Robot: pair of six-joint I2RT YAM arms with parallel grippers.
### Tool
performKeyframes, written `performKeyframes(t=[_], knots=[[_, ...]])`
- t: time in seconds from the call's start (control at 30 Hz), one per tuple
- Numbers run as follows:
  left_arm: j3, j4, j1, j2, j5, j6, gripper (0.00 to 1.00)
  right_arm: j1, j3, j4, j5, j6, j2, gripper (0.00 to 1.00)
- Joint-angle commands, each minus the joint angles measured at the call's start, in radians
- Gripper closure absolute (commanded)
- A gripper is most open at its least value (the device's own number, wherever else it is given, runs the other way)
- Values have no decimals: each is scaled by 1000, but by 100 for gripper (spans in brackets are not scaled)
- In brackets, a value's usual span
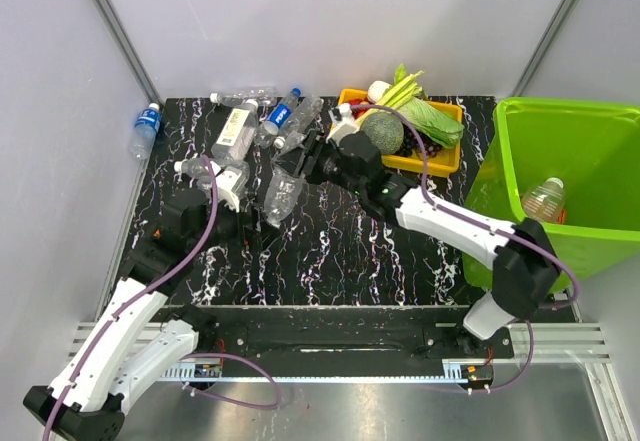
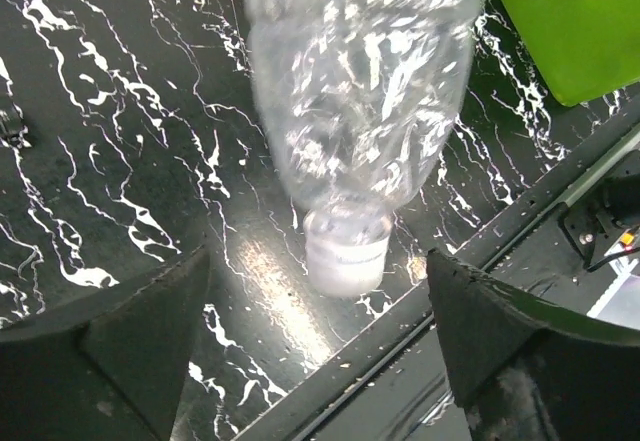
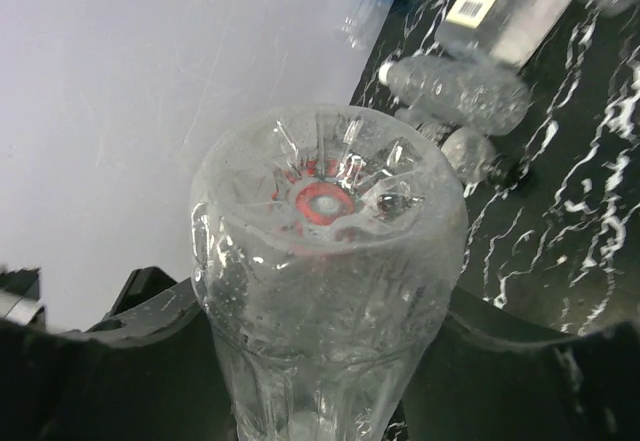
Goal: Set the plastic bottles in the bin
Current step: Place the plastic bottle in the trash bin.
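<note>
A clear plastic bottle (image 1: pixel 280 197) hangs over the middle of the table with my right gripper (image 1: pixel 298 173) shut on its body. In the right wrist view its ribbed base (image 3: pixel 325 201) faces the camera, and the dark fingers (image 3: pixel 140 306) press in on both sides. My left gripper (image 2: pixel 318 266) is open; the bottle's white cap (image 2: pixel 345 256) points down between its fingers without touching either one. Several more plastic bottles (image 1: pixel 262 121) lie in a heap at the back left. The lime-green bin (image 1: pixel 570 107) stands at the right with one bottle (image 1: pixel 545 199) inside.
A yellow tray (image 1: pixel 455 111) of vegetables sits at the back, between the bottle heap and the bin. One blue-labelled bottle (image 1: pixel 146 126) lies off the table's left edge against the wall. The bin's wall (image 2: pixel 560 21) and the table's front rail (image 2: pixel 520 201) show in the left wrist view.
</note>
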Motion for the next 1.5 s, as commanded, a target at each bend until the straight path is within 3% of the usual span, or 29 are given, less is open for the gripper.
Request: performKeyframes(t=[0.0,0.23,0.37,0.57,0.77,0.93,1.1,1.27,1.47], knots=[[15,36,-3,-9,-10,-2,3,-23,-29,96,146,-152,-160,58],[17,30,-2,-9,-38,-3,1,-35,-88,59,340,-363,-337,60],[17,28,-3,0,-47,-3,1,-35,-46,-33,561,-635,-456,60],[18,25,-3,5,-54,-2,1,-37,-9,-7,824,-1072,-588,60],[20,25,-3,7,-65,-2,1,-58,69,97,974,-1491,-621,59],[24,16,-3,2,-85,-3,1,-135,104,163,1005,-1703,-631,60],[24,16,-3,10,-79,-2,1,-279,71,110,1011,-1754,-637,56],[23,16,-3,8,-73,-2,1,-356,23,26,1033,-1702,-641,44],[23,16,-3,11,-80,-2,1,-393,35,-39,1036,-1634,-637,13]])
